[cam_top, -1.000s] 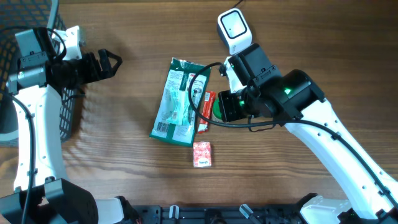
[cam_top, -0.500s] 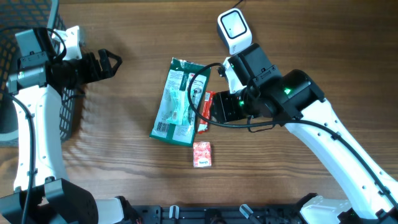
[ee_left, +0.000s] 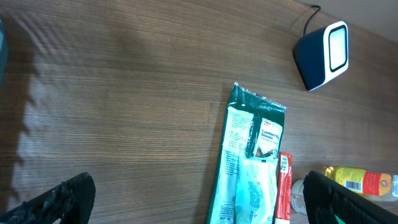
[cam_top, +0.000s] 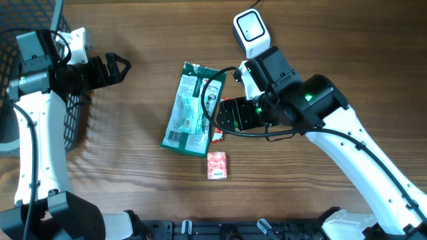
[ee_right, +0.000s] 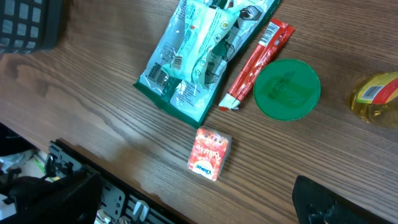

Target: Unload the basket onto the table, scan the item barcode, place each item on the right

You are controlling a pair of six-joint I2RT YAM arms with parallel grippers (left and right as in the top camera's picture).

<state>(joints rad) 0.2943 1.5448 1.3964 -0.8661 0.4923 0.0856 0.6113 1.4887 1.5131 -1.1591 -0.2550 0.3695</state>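
**Right gripper point(cam_top: 228, 115), overhead and wrist views.** We found its jaws spread wide and empty. A second earlier they had been fully together at the same spot, and the arm had not otherwise shifted.

- **Nearest items:** Just ahead of the fingertips, the round green plastic lid point(ee_right: 287, 89) sat untouched on a small clear jar on the wooden worktop point(cam_top: 133, 167). The slim red stick sachet point(ee_right: 256, 63) lay just beside it, with the teal foil pouch point(ee_right: 199, 53) beyond.
- **Other items:** The small red tissue pack point(ee_right: 210, 154) and the yellow bottle point(ee_right: 376, 96) lay apart.
- **Scanner:** The white-faced barcode scanner point(cam_top: 251, 30) stood at the far edge, clear of every item.
- **Task:** We judged the opening a preparation for a grasp, most likely of the lid. Nothing had yet been lifted or presented.

The left gripper point(cam_top: 115, 67), its jaws likewise apart, hung well away.
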